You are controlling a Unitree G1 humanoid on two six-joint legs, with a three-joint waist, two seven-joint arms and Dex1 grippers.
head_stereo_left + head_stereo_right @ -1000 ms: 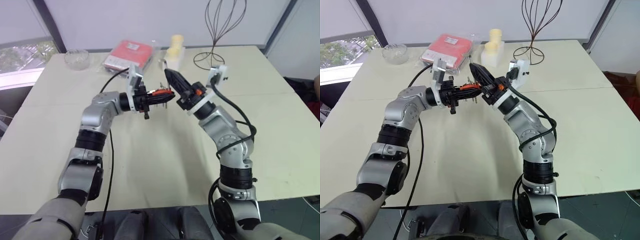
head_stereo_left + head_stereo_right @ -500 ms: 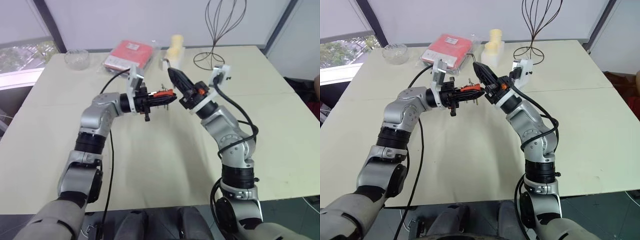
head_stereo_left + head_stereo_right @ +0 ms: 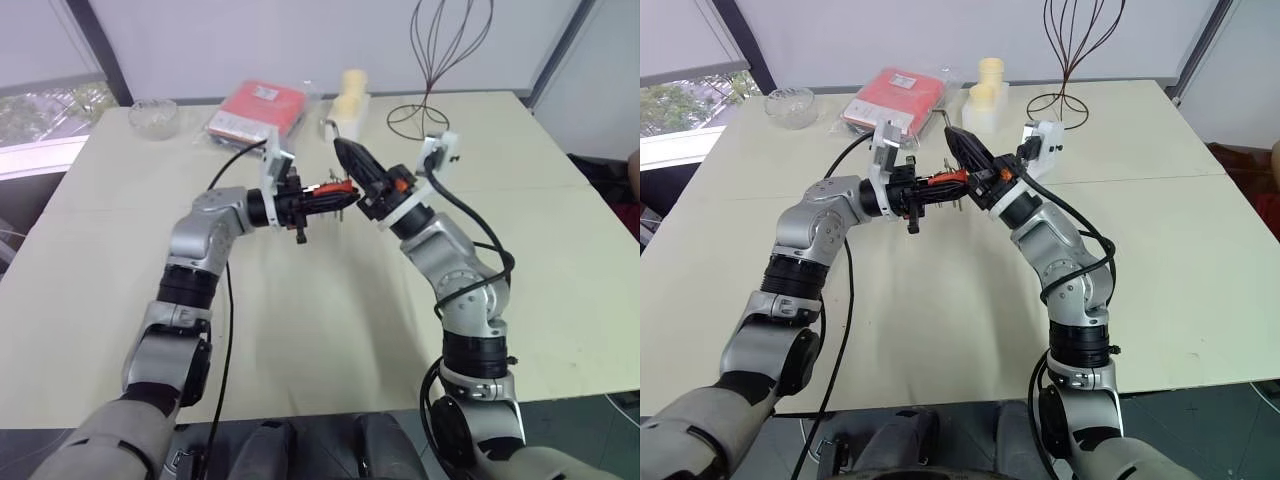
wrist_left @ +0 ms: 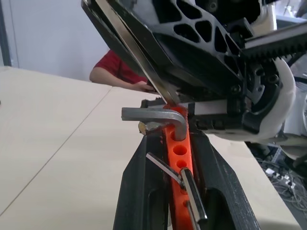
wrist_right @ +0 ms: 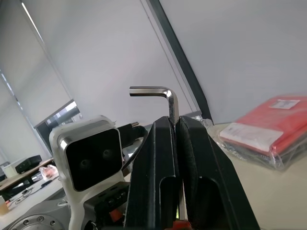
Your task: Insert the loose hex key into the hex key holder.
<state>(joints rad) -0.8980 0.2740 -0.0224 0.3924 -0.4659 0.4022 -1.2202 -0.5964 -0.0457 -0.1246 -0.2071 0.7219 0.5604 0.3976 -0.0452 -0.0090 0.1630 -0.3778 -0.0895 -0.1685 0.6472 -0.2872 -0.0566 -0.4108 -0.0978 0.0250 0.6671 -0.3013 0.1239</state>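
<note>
Left wrist view looks along the left gripper [image 4: 180, 201], which is squeezed shut on the hex key holder [image 4: 178, 158]. The holder is the little orange-red block, and it is held up in the air over the table [image 3: 300, 330]. You can see round holes in a row down its edge, and some grey keys already sit in it.

The right gripper [image 5: 175, 129] is pinched shut on the loose hex key [image 5: 160, 96]. The long part of the key runs along between the black fingers, and the short bent part sticks out sideways past the fingertips.

From the head views, the holder [image 3: 330, 188] is the thing to look at. The right gripper [image 3: 345, 152] sits just to the right of the holder and a bit higher, very close. The left gripper [image 3: 325, 195] comes at the holder from the left, pointing sideways.

The key has to line up with an empty hole. In the left wrist view a long silver bar slants down toward the holder's far end, but I cannot tell if its tip is in a hole yet.

Compared with a second ago, the left arm's elbow sits a little further right. The two grippers look the same, both closed and close together.
</note>
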